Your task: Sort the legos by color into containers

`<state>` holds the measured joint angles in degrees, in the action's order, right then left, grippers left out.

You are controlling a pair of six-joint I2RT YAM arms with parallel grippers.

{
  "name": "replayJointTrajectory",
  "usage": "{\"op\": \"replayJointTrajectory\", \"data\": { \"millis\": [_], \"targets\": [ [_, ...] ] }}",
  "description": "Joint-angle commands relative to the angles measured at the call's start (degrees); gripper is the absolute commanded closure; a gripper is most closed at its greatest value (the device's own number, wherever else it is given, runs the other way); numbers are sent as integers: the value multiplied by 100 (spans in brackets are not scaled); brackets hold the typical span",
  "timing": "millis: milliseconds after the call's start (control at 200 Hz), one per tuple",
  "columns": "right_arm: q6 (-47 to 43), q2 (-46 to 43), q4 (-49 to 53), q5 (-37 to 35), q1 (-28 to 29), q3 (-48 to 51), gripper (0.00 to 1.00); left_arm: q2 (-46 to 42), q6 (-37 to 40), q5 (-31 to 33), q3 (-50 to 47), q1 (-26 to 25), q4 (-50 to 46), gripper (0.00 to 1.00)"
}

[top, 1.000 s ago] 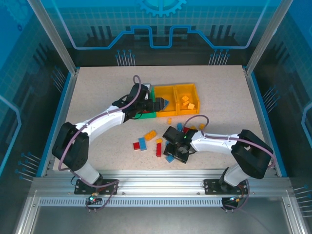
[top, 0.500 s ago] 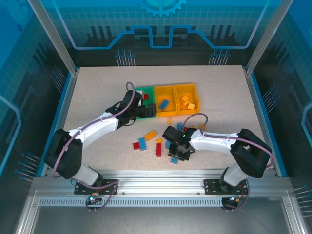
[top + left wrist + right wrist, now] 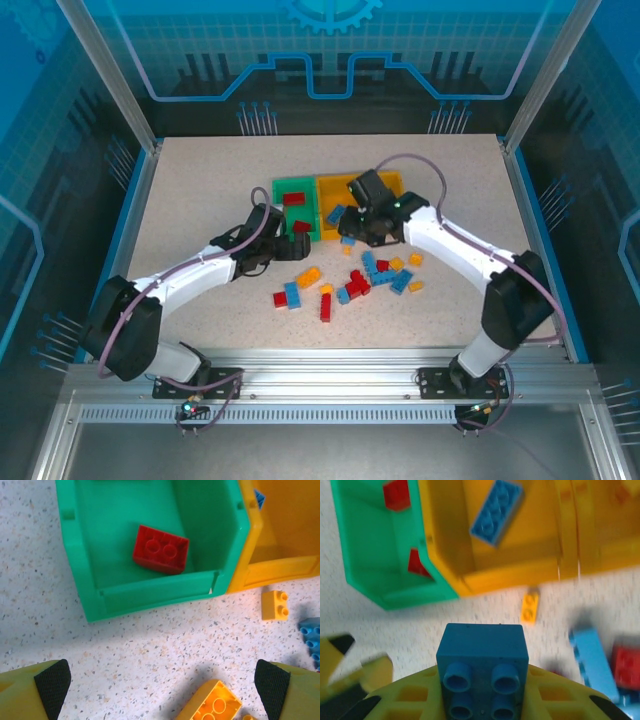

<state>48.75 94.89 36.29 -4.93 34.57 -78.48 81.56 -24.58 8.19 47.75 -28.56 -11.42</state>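
Blue lego [image 3: 482,672] betw. right jaws

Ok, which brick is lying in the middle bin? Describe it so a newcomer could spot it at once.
On the table, find the green bin; joined to its right side is an orange-yellow bin. On that bin's floor lies a long blue brick, studs up. It is blue, while the green bin beside it holds red bricks.
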Motion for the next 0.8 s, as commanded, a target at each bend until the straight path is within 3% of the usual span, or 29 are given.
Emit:
{"op": "replayJointTrajectory", "data": {
  "millis": [0, 310, 450, 575, 795],
  "targets": [
    [-832, 723, 132, 245, -370, -702, 73, -134, -170, 30, -163, 28, -125, 1],
    [-1418, 3052, 867, -30, -753, -3342, 74, 18, -12, -29, -171, -307, -368, 1],
    [-1522, 3495, 1134, -32, -767, -4034, 60, 149, 192, -57, -184, -423, -422, 1],
    [-1520, 3562, 1292, 31, -776, -4271, 40, 246, 548, -300, -168, -505, -367, 2],
    [-1481, 2736, 957, 169, -788, -3517, 29, 845, 1829, -492, 299, -907, -687, 4]
  ]
}}
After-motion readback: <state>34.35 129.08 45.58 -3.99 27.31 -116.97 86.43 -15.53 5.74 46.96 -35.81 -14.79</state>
